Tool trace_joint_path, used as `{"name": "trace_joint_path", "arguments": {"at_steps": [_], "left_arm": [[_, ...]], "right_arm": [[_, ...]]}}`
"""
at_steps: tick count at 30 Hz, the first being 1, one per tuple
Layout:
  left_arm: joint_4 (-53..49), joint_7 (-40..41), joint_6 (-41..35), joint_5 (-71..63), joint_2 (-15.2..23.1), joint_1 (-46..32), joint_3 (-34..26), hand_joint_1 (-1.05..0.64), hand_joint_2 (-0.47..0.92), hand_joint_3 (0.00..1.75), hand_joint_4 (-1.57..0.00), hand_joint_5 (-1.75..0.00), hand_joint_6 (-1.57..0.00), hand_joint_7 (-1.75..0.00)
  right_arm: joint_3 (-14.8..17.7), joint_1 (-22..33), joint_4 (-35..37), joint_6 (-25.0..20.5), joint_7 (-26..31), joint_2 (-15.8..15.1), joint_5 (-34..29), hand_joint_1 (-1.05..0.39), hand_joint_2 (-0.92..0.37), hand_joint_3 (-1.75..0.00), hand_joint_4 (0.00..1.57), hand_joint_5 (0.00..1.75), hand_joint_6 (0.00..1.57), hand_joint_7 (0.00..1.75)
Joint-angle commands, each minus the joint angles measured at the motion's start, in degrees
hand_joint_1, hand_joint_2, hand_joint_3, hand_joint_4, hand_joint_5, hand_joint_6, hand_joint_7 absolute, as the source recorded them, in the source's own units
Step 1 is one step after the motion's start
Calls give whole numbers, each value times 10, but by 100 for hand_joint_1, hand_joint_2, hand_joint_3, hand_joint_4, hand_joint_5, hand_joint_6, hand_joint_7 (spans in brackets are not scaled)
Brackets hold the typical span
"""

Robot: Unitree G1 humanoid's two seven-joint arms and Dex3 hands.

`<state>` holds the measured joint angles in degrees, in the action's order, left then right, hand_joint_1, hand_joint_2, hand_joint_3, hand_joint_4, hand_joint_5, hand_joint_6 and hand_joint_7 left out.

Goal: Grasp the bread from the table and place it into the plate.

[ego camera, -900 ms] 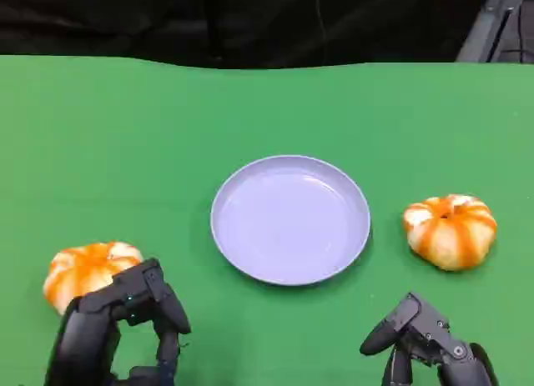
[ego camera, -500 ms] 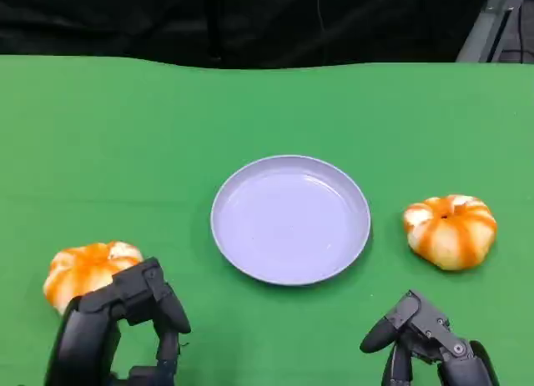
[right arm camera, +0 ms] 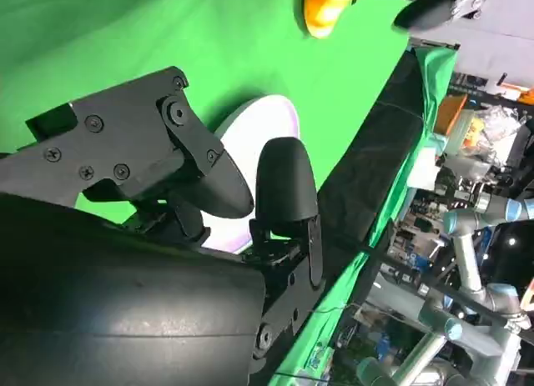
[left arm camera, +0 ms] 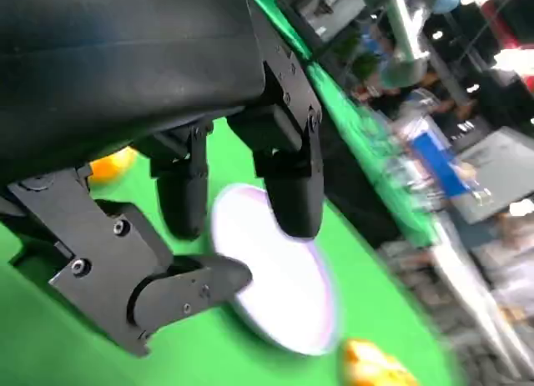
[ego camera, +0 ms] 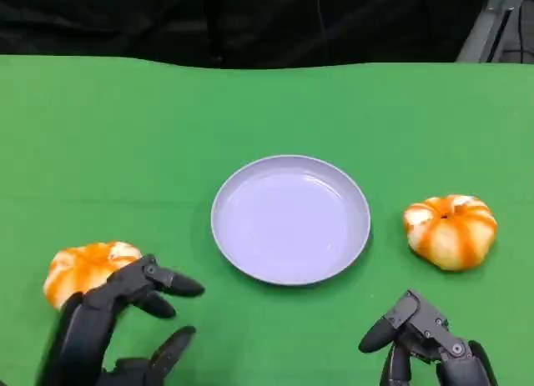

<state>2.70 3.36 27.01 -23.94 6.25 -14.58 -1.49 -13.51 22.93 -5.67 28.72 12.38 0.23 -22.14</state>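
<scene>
Two breads on the table (ego camera: 125,127) here, so the real question is which hand goes for which. Starting at the left: the left bread (ego camera: 83,270) sits right behind the left hand (ego camera: 117,336), basically just beyond the knuckles and a bit outward, looks like touching or nearly so. That hand's fingers (ego camera: 171,283) are slightly open and hold nothing, pointing in toward the middle instead of at the bread. Middle of the table is the plate (ego camera: 290,220), nothing in it. Then the right bread (ego camera: 450,230), just beside the plate's right rim but apart from it. Right hand (ego camera: 421,344) is down at the near edge, fingers curled in on nothing, and that bread lies ahead of it, near but with clear green between. Both breads are round, so no long axis to line up with. I'd say left hand is way closer to its bread.
</scene>
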Motion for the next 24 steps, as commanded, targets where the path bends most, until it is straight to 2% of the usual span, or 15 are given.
{"name": "trace_joint_path", "arguments": {"at_steps": [1,5,7,8,11,21,24], "left_arm": [[51,23,-71,-100,35,2,-8,-47,87,5,-25,-104,-45,-39],[94,22,-144,-220,77,10,-5,-54,88,0,-18,-77,-44,-13],[109,3,-185,-265,91,17,2,-57,88,0,-13,-73,-42,-9],[113,-3,-201,-279,96,19,7,-59,89,0,-6,-76,-40,-6],[101,-24,-247,-316,108,45,28,-58,86,0,-1,-77,-40,-4],[-43,-61,-370,-366,119,168,107,-51,81,0,0,-67,-36,-1],[-131,-64,-389,-361,124,218,132,-49,82,1,0,-65,-36,-1]], "right_arm": [[3,1,-4,-5,4,0,-1,-15,-71,-139,79,175,43,175],[-1,1,-3,-4,1,3,10,-14,-72,-138,77,175,42,175],[-3,0,-3,-3,2,4,11,-14,-72,-139,77,175,42,175],[-3,0,-2,-2,3,4,11,-13,-72,-139,76,175,42,175],[-6,0,-4,-5,0,6,14,-14,-72,-140,77,175,42,175],[-10,2,-8,-12,-8,10,19,-14,-73,-141,80,175,42,175],[-12,4,-10,-11,-13,11,28,-14,-73,-140,80,175,41,175]]}}
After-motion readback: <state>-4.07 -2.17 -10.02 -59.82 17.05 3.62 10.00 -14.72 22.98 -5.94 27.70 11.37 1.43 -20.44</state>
